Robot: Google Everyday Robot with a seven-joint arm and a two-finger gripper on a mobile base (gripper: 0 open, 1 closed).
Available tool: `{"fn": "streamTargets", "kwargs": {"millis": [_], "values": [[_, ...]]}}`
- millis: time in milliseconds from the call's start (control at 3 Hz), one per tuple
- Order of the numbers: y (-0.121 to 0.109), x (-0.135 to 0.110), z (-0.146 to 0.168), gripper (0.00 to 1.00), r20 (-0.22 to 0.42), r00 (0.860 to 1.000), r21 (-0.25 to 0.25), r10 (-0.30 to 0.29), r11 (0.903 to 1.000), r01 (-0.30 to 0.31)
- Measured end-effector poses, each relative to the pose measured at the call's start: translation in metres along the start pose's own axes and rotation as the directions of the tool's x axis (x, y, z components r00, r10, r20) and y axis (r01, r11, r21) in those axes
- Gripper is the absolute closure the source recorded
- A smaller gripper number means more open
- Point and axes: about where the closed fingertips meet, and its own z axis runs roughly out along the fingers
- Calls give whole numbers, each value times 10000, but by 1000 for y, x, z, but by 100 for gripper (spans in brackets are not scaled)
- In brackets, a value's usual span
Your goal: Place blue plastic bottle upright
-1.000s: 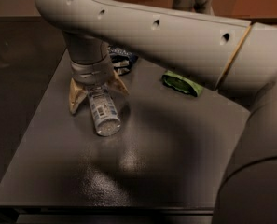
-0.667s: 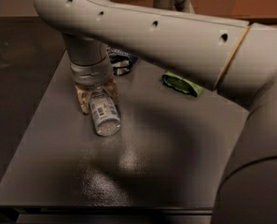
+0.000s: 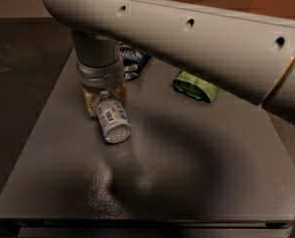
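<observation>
- The bottle lies on its side in the far left part of the worktop. One round end points to the near side and a little right, and the printed label faces up.
- The tool comes straight down over the bottle's middle. Its two tan fingers sit tight against either side of the bottle, so it looks closed on the bottle.
- Handling, as a judgement: a small plastic bottle like this is light. Its thin walls give under a hard squeeze, and the smooth round body can roll or twist between flat fingers.
- A hold near the middle, as here, leaves less of the body free to swing. A firm but gentle grip looks best, with a slow tip-up so the near end pivots on the worktop.
- The worktop is dark, flat and matte with a faint sheen, which makes a level base for standing the bottle.
- There is open room to the near side and right of the bottle. A green bag lies well apart on the far right, and a dark bag sits just behind the tool.
- The thick arm spans the top of the view and hides the far edge.
</observation>
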Motion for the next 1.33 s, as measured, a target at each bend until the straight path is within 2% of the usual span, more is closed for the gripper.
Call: {"fn": "streamTargets", "kwargs": {"millis": [333, 667, 1000, 1333], "values": [[-3, 4, -24, 100, 1302, 9893, -558, -661, 9957, 739], [-10, 11, -42, 100, 2823, 9488, -1028, -1414, 9789, 1764], [-17, 7, -51, 100, 4163, 8956, -1686, -1568, 9546, 2455], [-19, -12, -63, 100, 5380, 8342, -2614, -1213, 9168, 3019]]}}
